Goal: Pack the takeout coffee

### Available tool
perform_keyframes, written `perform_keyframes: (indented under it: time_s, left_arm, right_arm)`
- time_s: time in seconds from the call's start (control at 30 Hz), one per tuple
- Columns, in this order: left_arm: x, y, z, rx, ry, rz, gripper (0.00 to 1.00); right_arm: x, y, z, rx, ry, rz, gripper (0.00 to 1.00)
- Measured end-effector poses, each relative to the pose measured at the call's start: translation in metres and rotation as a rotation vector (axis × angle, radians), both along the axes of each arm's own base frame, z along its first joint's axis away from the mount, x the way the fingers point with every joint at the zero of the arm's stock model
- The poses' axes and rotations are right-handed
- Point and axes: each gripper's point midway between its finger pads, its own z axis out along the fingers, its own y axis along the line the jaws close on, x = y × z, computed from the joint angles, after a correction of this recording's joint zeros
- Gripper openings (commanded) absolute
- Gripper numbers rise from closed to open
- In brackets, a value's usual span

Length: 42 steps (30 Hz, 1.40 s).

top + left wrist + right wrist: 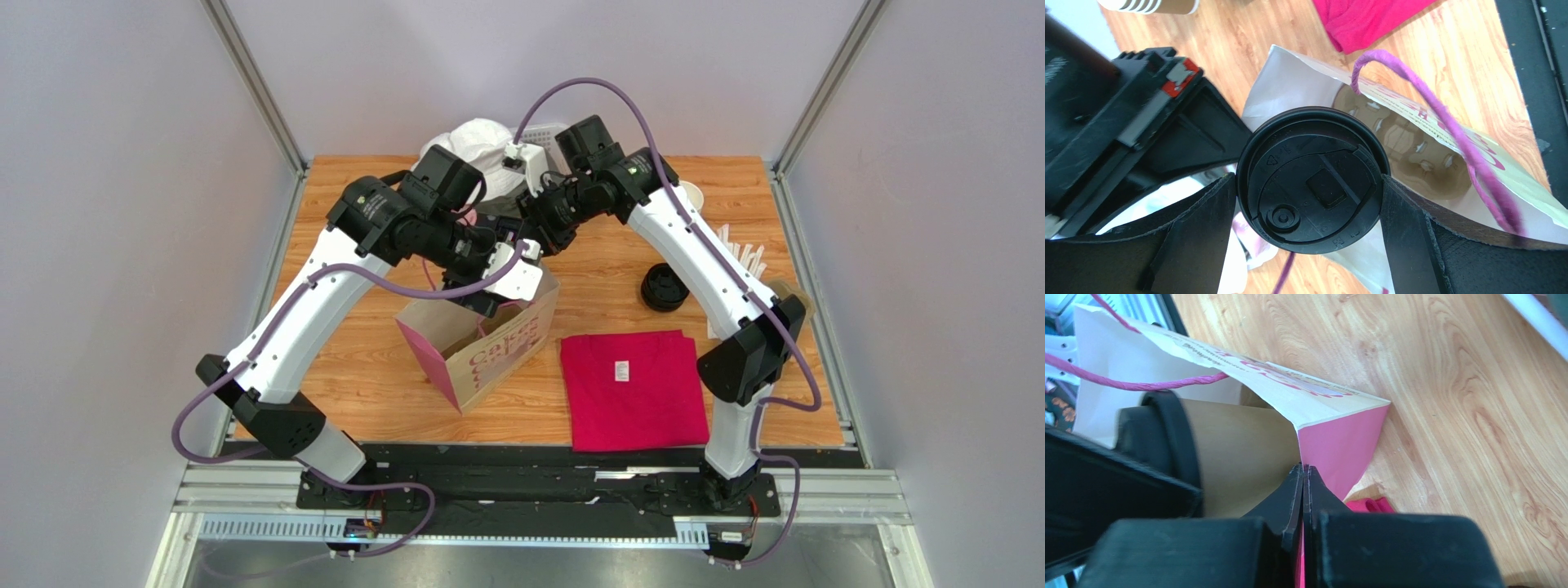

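Note:
The takeout coffee is a tan paper cup [1235, 459] with a black lid [1312, 180]. My left gripper [1309, 184] is shut on it at the lid rim and holds it over the open mouth of the paper bag [491, 343], partly inside. The bag is white inside with pink sides and a purple cord handle [1425, 104]. A brown moulded carrier [1407, 147] lies inside the bag. My right gripper [1303, 468] is shut on the bag's top edge at its pink side panel [1339, 447]. In the top view both grippers [491, 276] [534, 245] meet above the bag, and the cup is hidden there.
A folded red cloth [632, 386] lies right of the bag. A loose stack of black lids [664, 288] and a stack of lidless cups [691, 194] sit at the right. White sticks [742, 257] lie by the right edge. A white hat [478, 141] is at the back.

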Motion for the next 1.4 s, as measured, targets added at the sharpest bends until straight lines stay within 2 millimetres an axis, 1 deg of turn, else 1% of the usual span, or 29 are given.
perform_keyframes:
  time_s: [0.13, 0.27, 0.33, 0.37, 0.47, 0.5, 0.63, 0.87, 0.9, 0.93, 0.97, 1.0, 1.03, 1.07, 1.13, 1.23, 1.3, 1.33, 1.4]
  left_arm:
    - [0.003, 0.002, 0.007, -0.003, -0.022, 0.021, 0.24]
    - [0.004, 0.005, 0.012, -0.012, -0.035, 0.048, 0.24]
    - [0.003, 0.007, 0.016, -0.021, -0.042, 0.066, 0.24]
    - [0.002, 0.009, 0.019, -0.025, -0.045, 0.074, 0.24]
    - [-0.002, 0.014, 0.025, -0.044, -0.052, 0.092, 0.24]
    - [-0.006, 0.016, 0.024, -0.046, -0.051, 0.098, 0.24]
    - [-0.019, 0.030, 0.012, -0.019, -0.028, 0.113, 0.23]
    - [-0.026, 0.038, -0.014, 0.037, 0.031, 0.132, 0.22]
    - [-0.026, 0.039, -0.017, 0.043, 0.036, 0.135, 0.22]
    - [-0.027, 0.041, -0.022, 0.053, 0.043, 0.137, 0.22]
    - [-0.029, 0.043, -0.026, 0.062, 0.050, 0.140, 0.22]
    - [-0.030, 0.044, -0.031, 0.072, 0.059, 0.142, 0.22]
    - [-0.032, 0.047, -0.035, 0.082, 0.067, 0.144, 0.22]
    - [-0.034, 0.048, -0.039, 0.090, 0.075, 0.145, 0.22]
    - [-0.036, 0.051, -0.043, 0.100, 0.087, 0.151, 0.22]
    - [-0.037, 0.051, -0.044, 0.102, 0.093, 0.158, 0.22]
    - [-0.036, 0.052, -0.044, 0.101, 0.094, 0.162, 0.22]
    - [-0.036, 0.052, -0.044, 0.101, 0.094, 0.163, 0.22]
    - [-0.035, 0.053, -0.044, 0.098, 0.096, 0.168, 0.22]
  right_arm:
    - [0.007, -0.003, -0.001, -0.012, -0.004, -0.037, 0.00]
    - [0.009, -0.006, -0.005, -0.024, 0.014, -0.071, 0.00]
    - [0.008, -0.006, -0.008, -0.028, 0.026, -0.079, 0.00]
    - [0.008, -0.006, -0.009, -0.030, 0.033, -0.083, 0.02]
    - [0.006, -0.008, -0.009, -0.033, 0.043, -0.095, 0.02]
    - [0.006, -0.009, -0.008, -0.035, 0.045, -0.099, 0.01]
    - [0.003, -0.015, -0.009, -0.044, 0.076, -0.120, 0.00]
    - [0.001, -0.019, -0.010, -0.047, 0.103, -0.145, 0.01]
    - [0.000, -0.020, -0.011, -0.048, 0.107, -0.148, 0.06]
    - [0.000, -0.020, -0.011, -0.048, 0.109, -0.148, 0.14]
    - [-0.001, -0.021, -0.011, -0.048, 0.111, -0.146, 0.34]
    - [-0.001, -0.022, -0.011, -0.050, 0.116, -0.148, 0.44]
    - [-0.002, -0.024, -0.011, -0.053, 0.123, -0.145, 0.60]
    - [-0.003, -0.025, -0.011, -0.054, 0.129, -0.143, 0.65]
    - [-0.004, -0.026, -0.004, -0.042, 0.132, -0.134, 0.74]
    - [0.006, -0.021, 0.021, 0.019, 0.055, -0.096, 0.79]
    - [0.009, -0.018, 0.037, 0.060, -0.005, -0.058, 0.81]
    - [0.010, -0.017, 0.044, 0.080, -0.039, -0.030, 0.82]
    - [0.011, -0.014, 0.049, 0.104, -0.085, 0.017, 0.82]
